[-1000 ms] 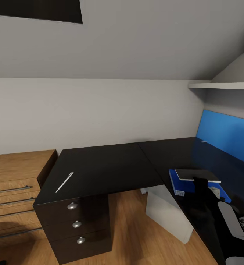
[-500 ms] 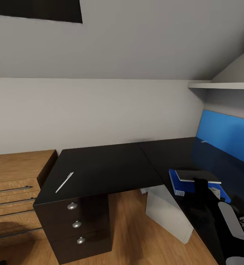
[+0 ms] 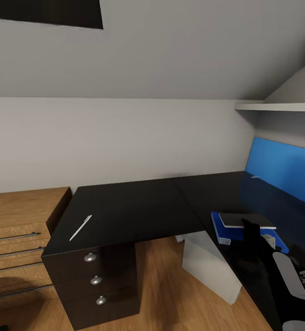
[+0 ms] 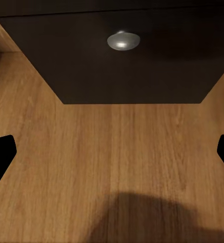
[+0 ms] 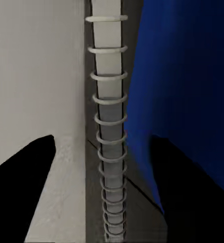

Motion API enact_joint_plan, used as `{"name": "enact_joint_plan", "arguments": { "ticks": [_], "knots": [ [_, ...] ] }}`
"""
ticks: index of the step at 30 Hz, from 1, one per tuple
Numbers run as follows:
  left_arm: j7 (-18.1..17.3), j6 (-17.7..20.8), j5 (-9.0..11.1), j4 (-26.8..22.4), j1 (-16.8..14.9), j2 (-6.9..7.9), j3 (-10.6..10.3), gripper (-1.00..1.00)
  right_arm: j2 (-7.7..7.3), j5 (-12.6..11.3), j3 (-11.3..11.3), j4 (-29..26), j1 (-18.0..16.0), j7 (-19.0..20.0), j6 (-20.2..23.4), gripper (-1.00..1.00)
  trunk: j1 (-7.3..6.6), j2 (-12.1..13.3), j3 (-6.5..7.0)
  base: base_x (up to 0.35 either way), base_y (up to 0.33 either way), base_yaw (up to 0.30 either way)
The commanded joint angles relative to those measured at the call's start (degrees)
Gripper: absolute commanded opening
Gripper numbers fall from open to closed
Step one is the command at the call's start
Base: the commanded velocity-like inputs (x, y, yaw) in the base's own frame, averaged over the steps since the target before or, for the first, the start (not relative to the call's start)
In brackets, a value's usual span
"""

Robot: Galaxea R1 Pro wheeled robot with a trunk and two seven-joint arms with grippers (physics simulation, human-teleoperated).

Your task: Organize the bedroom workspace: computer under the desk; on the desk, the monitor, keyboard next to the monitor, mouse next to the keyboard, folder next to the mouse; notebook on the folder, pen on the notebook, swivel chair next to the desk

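The desk (image 3: 138, 207) carries the blue folder (image 3: 224, 228) with the notebook (image 3: 244, 219) stacked on it; the pen (image 3: 80, 227) lies well apart above the drawers. The right gripper (image 5: 104, 167) hovers at the notebook's spiral, fingers (image 5: 26, 192) spread and empty; the left gripper (image 4: 112, 157) hangs open over the floor. Fetching the pen looks next.

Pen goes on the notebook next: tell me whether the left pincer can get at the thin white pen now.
Probably not yet: the left pincer hangs open low over the wooden floor by the glossy black desk's drawers, while the thin white pen lies on the desktop above.

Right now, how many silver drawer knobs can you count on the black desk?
3, stacked down the desk's drawer front: top knob, middle knob, bottom knob. None seem hidden.
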Motion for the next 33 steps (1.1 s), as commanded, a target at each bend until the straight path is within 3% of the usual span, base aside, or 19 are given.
{"name": "enact_joint_plan", "arguments": {
  "ticks": [1, 33],
  "knots": [
    [0.36, -0.32, 0.6, 0.02, -0.06, 0.05, -0.47, 1.0, 0.01, -0.37, -0.1, -0.09, -0.04, -0.37, 0.24, 1.0, 0.0, -0.03, -0.06, 0.0, 0.0, 0.0],
    [0.42, -0.58, 0.6, 0.02, -0.04, 0.03, -0.47, 1.0, 0.0, -0.36, -0.01, -0.29, -0.04, -0.22, 0.25, 1.0, -0.22, 0.37, 0.12, -0.038, -0.011, 0.0]
  ]
}}
